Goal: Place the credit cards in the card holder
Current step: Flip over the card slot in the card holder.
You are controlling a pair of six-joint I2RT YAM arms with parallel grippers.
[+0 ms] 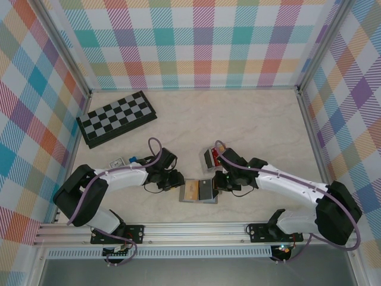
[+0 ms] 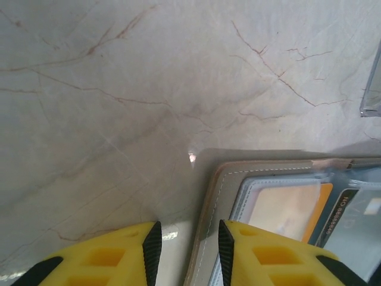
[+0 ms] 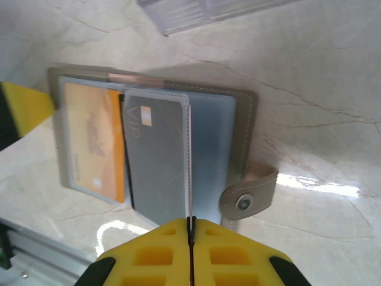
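Right pincer point(image 3: 190, 223) of mine is clenched on the thin pale edge of the grey plastic VIP card point(image 3: 158, 155), or perhaps on the clear sleeve round it; the blur leaves that unsure. The card sits in the flat grey stitched card holder point(image 3: 245, 119), which lies open on the marble table point(image 3: 309, 71), beside a pocketed orange card point(image 3: 95, 143). I'd turn it over in its sleeve like a book's leaf, lifted by the edge, while my left pincer point(image 2: 186, 238), jaws apart astride the holder's rim, steadies the holder.

- flat grey folding card holder point(image 2: 205, 226): cut off by the left wrist view's bottom and right edges.
- clear plastic item point(image 3: 202, 12) beyond the holder: cropped, unidentifiable.
- orange card point(image 3: 95, 143) inside the holder: print blurred.
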